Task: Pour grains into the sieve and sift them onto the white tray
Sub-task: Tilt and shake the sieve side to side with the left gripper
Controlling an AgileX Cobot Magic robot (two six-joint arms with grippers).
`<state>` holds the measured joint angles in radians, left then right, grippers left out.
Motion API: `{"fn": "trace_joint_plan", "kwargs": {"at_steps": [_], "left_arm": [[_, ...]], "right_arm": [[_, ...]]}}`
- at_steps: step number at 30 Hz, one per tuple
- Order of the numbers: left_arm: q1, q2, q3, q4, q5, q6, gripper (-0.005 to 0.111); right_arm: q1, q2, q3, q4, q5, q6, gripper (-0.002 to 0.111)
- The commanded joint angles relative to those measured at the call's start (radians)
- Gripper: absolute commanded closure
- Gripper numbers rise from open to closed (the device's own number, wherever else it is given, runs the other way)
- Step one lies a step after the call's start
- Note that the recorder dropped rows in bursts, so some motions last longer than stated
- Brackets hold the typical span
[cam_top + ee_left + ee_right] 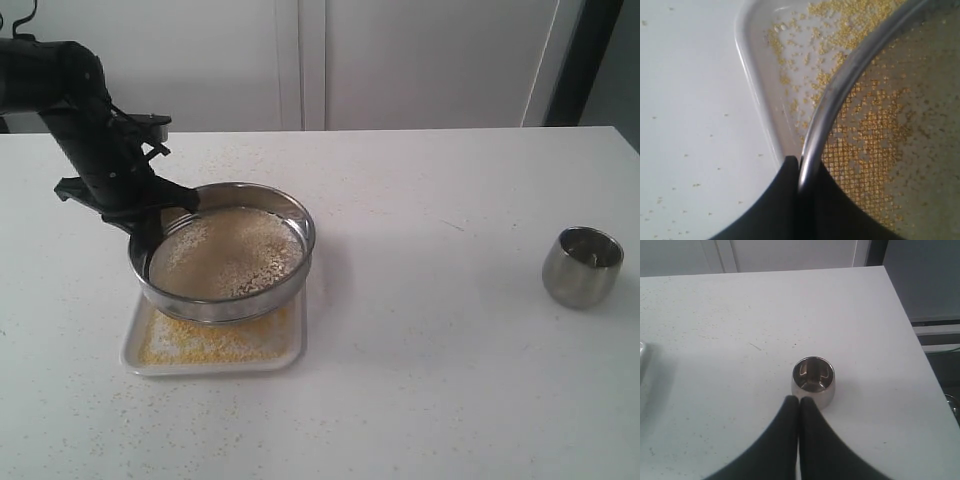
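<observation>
- Lying spread over the mesh of the sieve (225, 308), the grains (235, 250) left inside it are mostly the pale, whitish, coarser kind, thickest toward its far and right side.
- Finer golden-yellow grains cover the floor of the white tray (220, 367) directly underneath, densest in the strip that shows in front of the sieve.
- The sieve sits over the far part of the tray, slightly tilted. Whether its bottom touches the tray or hangs just above it cannot be told.
- The left gripper (150, 215) pinches the sieve's steel rim at its left edge. In the left wrist view one black finger is on the outside of the ring and the other on the mesh side, with the rim clamped between them.
- A scatter of loose grains dots the white table (430, 340) around the tray, most of it on the left and in front.
- Well apart to the right, a small rounded steel cup (583, 266) stands upright on the table, mouth up.
- The right gripper (799, 405) shows only in its own wrist view. Its two fingers are pressed together with nothing between them, and the cup stands just beyond their tips.
</observation>
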<state>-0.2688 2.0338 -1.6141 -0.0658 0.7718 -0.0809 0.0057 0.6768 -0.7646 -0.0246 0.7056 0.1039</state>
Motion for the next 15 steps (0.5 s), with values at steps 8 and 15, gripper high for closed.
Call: {"fn": "trace_joint_plan", "kwargs": {"at_steps": [8,15], "left_arm": [[0.045,-0.117,0.115,-0.095,-0.13,-0.069,0.107],[0.03,-0.279,0.316,-0.085,-0.44,0.014,0.107]], "right_arm": [[-0.006,-0.005,-0.002,-0.001,-0.005,0.004,0.108],[-0.006,-0.005,-0.002,-0.001,-0.005,0.004,0.108]]}}
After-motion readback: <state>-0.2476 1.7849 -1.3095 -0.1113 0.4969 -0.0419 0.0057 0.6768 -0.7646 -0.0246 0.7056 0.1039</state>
